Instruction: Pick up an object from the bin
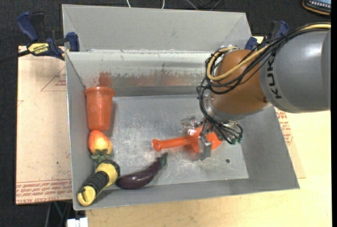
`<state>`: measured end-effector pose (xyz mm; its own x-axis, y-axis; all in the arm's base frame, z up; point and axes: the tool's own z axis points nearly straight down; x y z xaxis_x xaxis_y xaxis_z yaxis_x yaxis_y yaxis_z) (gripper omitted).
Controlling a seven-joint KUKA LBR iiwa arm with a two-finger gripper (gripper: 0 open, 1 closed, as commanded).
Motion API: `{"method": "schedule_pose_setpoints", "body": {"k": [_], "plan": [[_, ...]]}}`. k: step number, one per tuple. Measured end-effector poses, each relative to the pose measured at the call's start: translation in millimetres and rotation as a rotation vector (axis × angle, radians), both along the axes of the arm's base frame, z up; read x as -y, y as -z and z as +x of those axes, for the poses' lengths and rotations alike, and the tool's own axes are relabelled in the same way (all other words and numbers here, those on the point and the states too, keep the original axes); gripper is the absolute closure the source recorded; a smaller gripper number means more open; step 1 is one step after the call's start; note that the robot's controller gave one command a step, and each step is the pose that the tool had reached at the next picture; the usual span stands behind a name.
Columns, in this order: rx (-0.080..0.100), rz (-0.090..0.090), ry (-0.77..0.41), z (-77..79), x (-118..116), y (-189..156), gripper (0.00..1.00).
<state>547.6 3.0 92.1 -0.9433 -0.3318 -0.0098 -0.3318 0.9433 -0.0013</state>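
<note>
- The grey metal bin [152, 115] holds everything. The orange long-handled tool [176, 143] lies on its floor right of the middle, and every place below is told from that tool.
- The grey arm [301, 70] comes in from the right, above and to the right of the tool. Its rounded orange wrist cover [237, 86], with cables looped over it, hangs just above the tool's right end.
- An orange plastic cup [100, 106] lies well to the left of the tool and a little further back. It is against the bin's left wall, with its mouth toward the back wall.
- The tool itself lies flat, its slim handle pointing left and its broader right end under the wrist.
- A dark purple aubergine [141, 175] lies near the tool, to its front left. Its green stem end points up toward the handle's tip but does not touch it.
- A yellow and black ridged thing [98, 183] lies far to the tool's front left, in the bin's near left corner, just beside the aubergine's blunt end.
- A small peach-coloured fruit [99, 142] sits well left of the tool at about its level, between the cup and the yellow and black thing.
- The jaws reach down at the tool's right end, right against it. Whether they are wide, narrow or closed on the tool cannot be told.
</note>
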Motion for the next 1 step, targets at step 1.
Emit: {"method": "schedule_pose_setpoints", "body": {"k": [1], "plan": [[0.004, 0.0, 0.001, 1.1, -0.4, -23.5, 1.0]]}}
